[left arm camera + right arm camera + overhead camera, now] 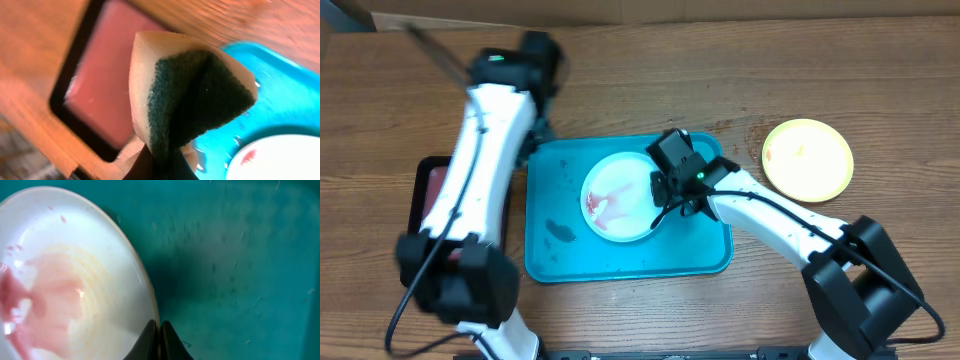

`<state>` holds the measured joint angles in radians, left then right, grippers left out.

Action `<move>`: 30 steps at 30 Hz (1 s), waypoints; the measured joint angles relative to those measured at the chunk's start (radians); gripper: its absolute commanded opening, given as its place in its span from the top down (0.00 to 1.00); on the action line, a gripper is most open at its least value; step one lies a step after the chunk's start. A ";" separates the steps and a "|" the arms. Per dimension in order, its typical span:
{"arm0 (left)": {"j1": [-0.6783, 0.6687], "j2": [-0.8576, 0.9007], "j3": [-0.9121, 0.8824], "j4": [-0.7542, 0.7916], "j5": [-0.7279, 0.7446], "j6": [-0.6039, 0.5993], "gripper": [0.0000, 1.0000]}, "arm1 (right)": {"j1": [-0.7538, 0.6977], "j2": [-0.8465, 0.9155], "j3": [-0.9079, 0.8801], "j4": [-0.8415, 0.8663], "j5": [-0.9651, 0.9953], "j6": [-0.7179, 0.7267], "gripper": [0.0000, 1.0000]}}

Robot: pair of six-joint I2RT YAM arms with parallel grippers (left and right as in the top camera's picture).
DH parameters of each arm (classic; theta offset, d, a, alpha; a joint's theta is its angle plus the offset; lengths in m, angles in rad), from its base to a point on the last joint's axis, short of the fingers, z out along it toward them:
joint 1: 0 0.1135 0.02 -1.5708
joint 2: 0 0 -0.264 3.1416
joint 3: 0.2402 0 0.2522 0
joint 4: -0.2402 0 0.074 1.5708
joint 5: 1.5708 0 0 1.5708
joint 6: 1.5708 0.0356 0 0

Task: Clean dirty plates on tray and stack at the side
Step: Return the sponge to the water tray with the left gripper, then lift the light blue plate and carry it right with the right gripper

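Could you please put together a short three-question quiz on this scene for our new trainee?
1. True or false: the right gripper is pinching the rim of the white plate, which is held over the turquoise tray.
2. Multiple choice: what is the left gripper holding? A) a fork B) the sponge C) a cup
3. Fill in: seen from overhead, the yellow plate sits on the table, off the tray, on its ____ side.

Key: 1 true; 2 B; 3 right.
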<state>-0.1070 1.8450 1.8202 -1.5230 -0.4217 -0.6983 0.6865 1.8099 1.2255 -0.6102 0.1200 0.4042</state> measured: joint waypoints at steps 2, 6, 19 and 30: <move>0.076 -0.045 0.000 -0.021 0.011 -0.010 0.96 | 0.009 -0.016 0.058 -0.057 0.054 -0.050 0.96; 0.232 -0.092 0.007 -0.055 0.048 -0.018 0.96 | 0.062 -0.056 0.197 -0.165 0.237 -0.149 0.96; 0.534 -0.093 -0.200 0.104 0.224 0.032 0.96 | 0.381 -0.066 0.333 0.051 1.079 -0.705 0.96; 0.626 -0.093 -0.316 0.186 0.385 0.105 0.96 | 0.460 -0.066 0.333 0.370 1.294 -1.189 0.97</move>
<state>0.5190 1.7523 1.5043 -1.3373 -0.0364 -0.5938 1.1465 1.7435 1.5581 -0.2405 1.4143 -0.7849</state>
